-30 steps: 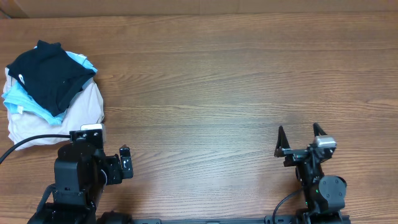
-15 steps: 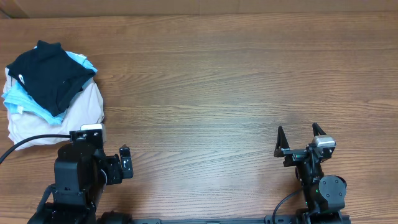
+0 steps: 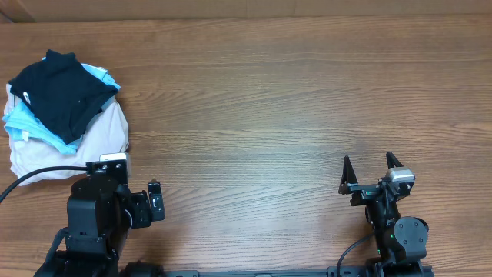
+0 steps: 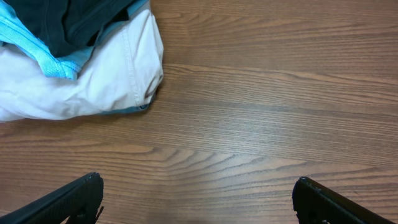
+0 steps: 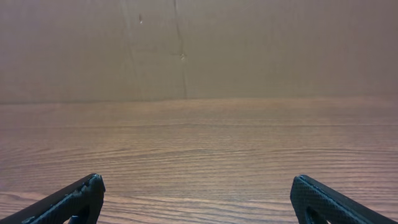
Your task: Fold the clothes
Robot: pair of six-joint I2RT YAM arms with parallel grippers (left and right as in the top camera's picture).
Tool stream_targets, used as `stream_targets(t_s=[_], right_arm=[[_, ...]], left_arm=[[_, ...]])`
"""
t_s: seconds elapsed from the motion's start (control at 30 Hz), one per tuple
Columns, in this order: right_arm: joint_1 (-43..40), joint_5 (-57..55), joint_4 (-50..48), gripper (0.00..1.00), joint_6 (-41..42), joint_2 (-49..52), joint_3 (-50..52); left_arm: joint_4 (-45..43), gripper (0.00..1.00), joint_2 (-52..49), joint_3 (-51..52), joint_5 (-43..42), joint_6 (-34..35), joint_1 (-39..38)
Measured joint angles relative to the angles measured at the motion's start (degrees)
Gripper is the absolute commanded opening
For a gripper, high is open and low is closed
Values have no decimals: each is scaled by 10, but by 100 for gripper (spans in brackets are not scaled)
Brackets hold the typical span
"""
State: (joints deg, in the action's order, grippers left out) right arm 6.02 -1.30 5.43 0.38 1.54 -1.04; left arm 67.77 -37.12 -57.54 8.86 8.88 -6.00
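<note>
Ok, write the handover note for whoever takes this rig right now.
Left claw: open, empty, over bare table, just short of the clothes pile.
Right claw: open, empty, at the near right of the table, far from the pile.
Pile: stacked at the table's far left. The dark garment is on top, the light blue one under it, and the white one at the bottom.
Done: garments folded and stacked.
Left: nothing more to fold.
</note>
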Motion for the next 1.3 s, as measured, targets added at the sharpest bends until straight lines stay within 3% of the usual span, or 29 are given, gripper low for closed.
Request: stream_targets(t_s=[0.2, 0.3, 0.47, 0.63, 0.87, 1.1, 1.3], right_arm=[[0, 0, 0, 100, 0, 0, 0], [0, 0, 0, 100, 0, 0, 0], [0, 0, 0, 100, 0, 0, 0], [0, 0, -1, 100, 0, 0, 0], [0, 0, -1, 100, -1, 0, 0], [0, 0, -1, 100, 0, 0, 0], [0, 0, -1, 100, 0, 0, 0]], left_arm=[[-2, 100, 17, 7, 4, -2, 0], [-43, 100, 66, 41, 0, -3, 0], [-192, 100, 179, 176, -5, -3, 0], [-433, 100, 306, 394, -31, -3, 0], [-696, 100, 361, 553, -59, -3, 0], [-636, 100, 362, 570, -64, -3, 2], [-634, 100, 362, 570, -68, -3, 2]])
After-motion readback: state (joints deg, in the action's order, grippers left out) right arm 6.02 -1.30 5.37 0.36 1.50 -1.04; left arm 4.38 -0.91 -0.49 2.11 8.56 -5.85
